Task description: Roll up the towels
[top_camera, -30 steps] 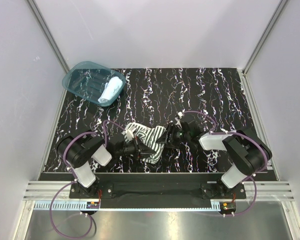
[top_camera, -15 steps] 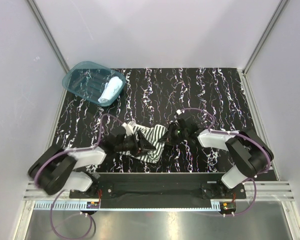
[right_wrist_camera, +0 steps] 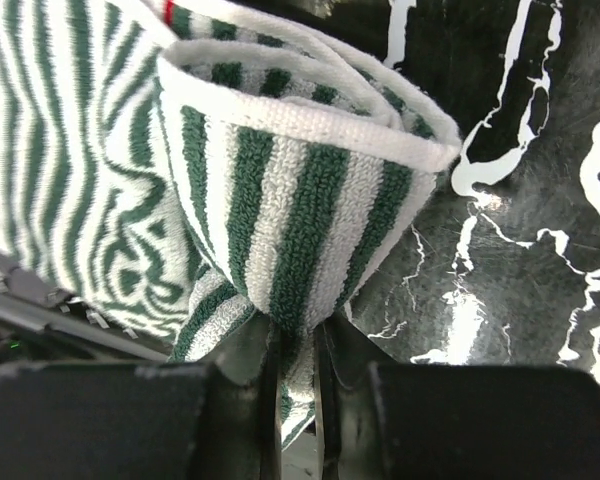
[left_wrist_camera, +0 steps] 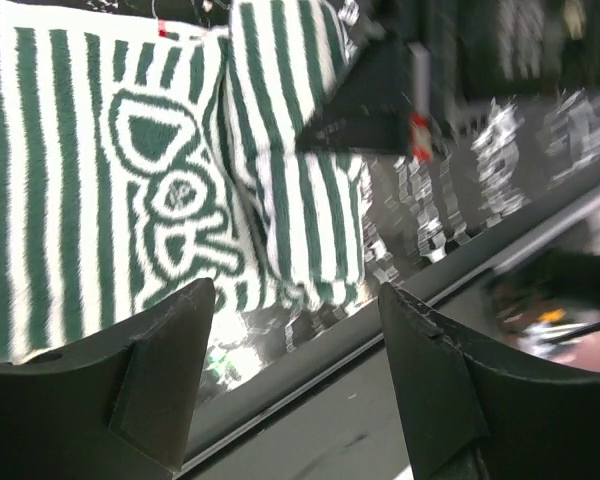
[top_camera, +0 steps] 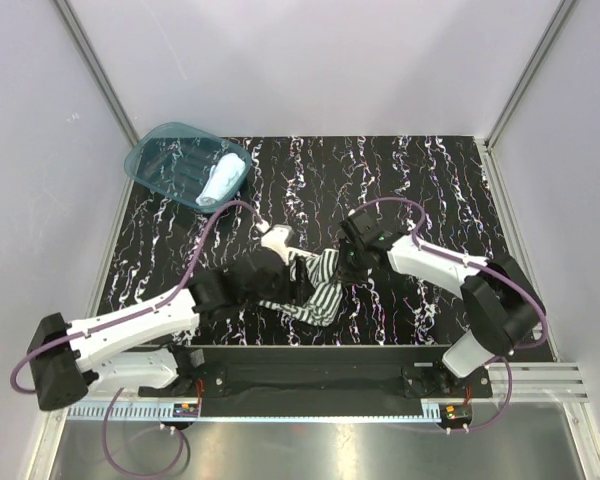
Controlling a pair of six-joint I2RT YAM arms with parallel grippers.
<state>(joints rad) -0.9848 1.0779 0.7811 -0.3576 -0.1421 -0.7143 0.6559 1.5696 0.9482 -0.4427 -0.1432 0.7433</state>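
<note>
Top external: striped towel [top_camera: 315, 290], dark green and white, bunched in a loose heap on the black marbled table [top_camera: 430, 180], toward the near edge, between the tips of both arms. Raised and outstretched from its base, left arm [top_camera: 130, 320], tip at the heap's left side. Reaching in from the right, right arm [top_camera: 435, 262], tip at the heap's upper right edge. In the far left corner, well apart from the heap, a teal see-through bin [top_camera: 165, 165] with the pale blue towel [top_camera: 221, 180] inside as a compact roll-like bundle against the bin's right wall. Left wrist: left gripper [left_wrist_camera: 295, 295] with jaws spread apart, nothing clamped between the fingers [left_wrist_camera: 160, 370]. Just beyond them, the striped towel flat in part, large lettering worked into the stripes, a fold doubled over on the right side, a small red tag [left_wrist_camera: 162, 30] at the far edge. Over that fold, a black wedge-shaped piece [left_wrist_camera: 370, 100]; right part of this view blurred, table edge only roughly legible. Right wrist: right gripper [right_wrist_camera: 295, 350] with jaws pressed together, clamped on a pinched fold of the striped towel. Above the pinch, several layers curled into a thick loop with the white hem on top, resting on the table; lettered part lying off to the left.
</note>
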